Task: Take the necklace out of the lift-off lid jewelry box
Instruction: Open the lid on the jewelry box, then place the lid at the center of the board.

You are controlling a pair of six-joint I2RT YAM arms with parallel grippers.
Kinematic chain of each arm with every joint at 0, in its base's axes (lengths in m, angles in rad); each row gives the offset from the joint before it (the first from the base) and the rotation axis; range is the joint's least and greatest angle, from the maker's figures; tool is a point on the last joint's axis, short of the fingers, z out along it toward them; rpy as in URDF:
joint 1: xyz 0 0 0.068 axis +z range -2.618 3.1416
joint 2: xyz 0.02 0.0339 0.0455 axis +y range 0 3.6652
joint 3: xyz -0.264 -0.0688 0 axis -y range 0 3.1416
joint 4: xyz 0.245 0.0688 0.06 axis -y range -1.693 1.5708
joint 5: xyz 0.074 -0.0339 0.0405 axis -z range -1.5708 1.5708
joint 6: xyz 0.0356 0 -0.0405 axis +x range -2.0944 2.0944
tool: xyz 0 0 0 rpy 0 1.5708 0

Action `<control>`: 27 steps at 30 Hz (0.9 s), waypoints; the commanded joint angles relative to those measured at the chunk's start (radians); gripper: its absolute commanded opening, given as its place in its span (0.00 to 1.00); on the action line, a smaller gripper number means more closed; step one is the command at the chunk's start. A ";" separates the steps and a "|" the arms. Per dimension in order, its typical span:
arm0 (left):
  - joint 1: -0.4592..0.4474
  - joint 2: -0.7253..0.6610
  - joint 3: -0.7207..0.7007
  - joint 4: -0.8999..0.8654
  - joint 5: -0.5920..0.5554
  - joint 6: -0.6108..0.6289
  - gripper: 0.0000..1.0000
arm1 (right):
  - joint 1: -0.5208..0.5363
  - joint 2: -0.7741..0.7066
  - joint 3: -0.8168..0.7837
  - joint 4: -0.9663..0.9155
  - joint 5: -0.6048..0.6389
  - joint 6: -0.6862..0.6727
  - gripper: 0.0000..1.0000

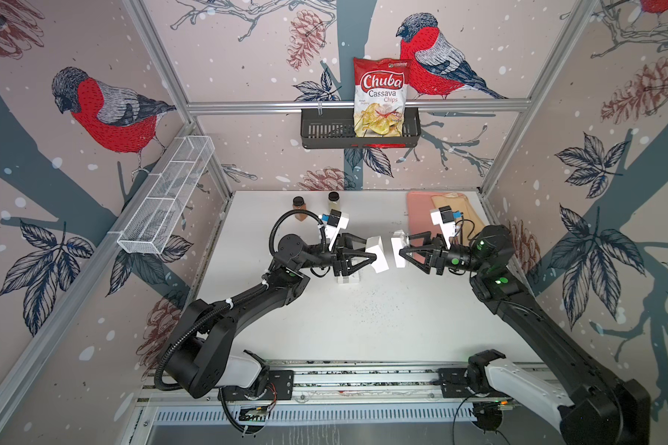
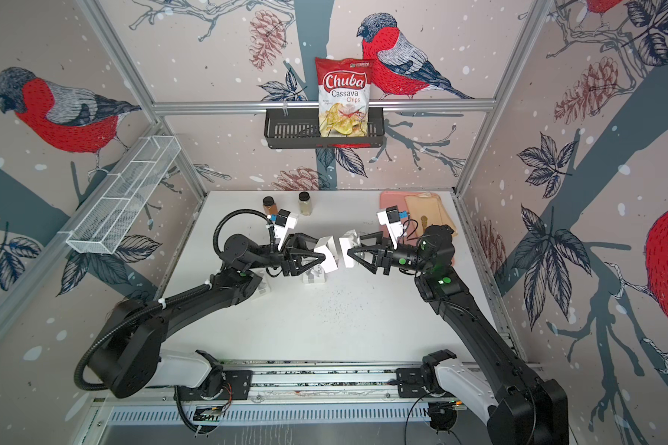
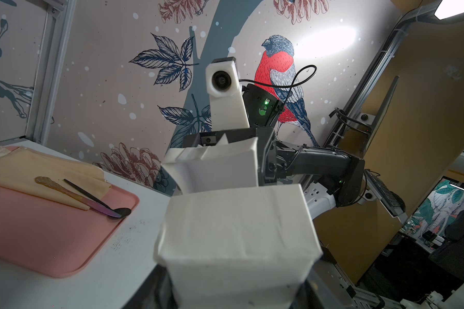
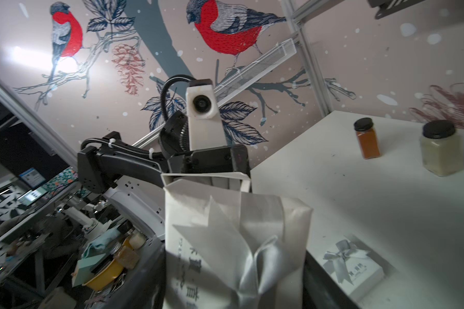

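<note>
Left gripper (image 1: 370,249): clamped on the white base (image 1: 380,262), held in the air above the table (image 1: 363,327).
Right gripper (image 1: 405,244): clamped on the lid (image 1: 397,257), facing the base, just apart from it.
Necklace: I cannot see it in any view; the base's inside is hidden.
Second box (image 1: 348,279): shut, on the table under the left gripper.
Jars: the brown jar (image 1: 299,210) holds brown powder and the pale jar (image 1: 333,200) something cream; both have black caps and stand upright near the back edge.
Tray (image 1: 417,208): pink, far right corner, with a tan cloth (image 1: 452,208) on it.
Basket (image 1: 324,131): black, on the back wall, with a chips bag (image 1: 380,100) standing in its right end.
Right wrist view only: a silver ribbon (image 4: 263,256) and print on the lid, and a grey bow on the second box (image 4: 351,267).
Left wrist view only: the lid's hollow side (image 3: 212,174) turned toward the base, and a knife (image 3: 73,196) and spoon (image 3: 99,199) on the cloth.
</note>
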 commanded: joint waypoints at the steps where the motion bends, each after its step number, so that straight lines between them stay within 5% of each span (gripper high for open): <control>1: 0.001 -0.009 0.018 0.026 0.004 0.001 0.57 | -0.031 0.001 0.007 -0.222 0.224 -0.086 0.70; 5: 0.001 -0.009 0.037 0.012 0.015 0.001 0.58 | -0.037 0.067 -0.024 -0.351 0.440 -0.114 0.69; 13: 0.001 -0.008 0.043 0.017 0.016 -0.005 0.59 | 0.014 0.257 -0.100 -0.401 0.611 -0.058 0.68; 21: 0.001 -0.010 0.037 0.050 0.030 -0.016 0.59 | 0.045 0.431 -0.068 -0.461 0.745 -0.057 0.70; 27: 0.001 -0.027 0.015 0.070 0.041 -0.013 0.60 | 0.047 0.461 -0.024 -0.507 0.763 -0.103 0.82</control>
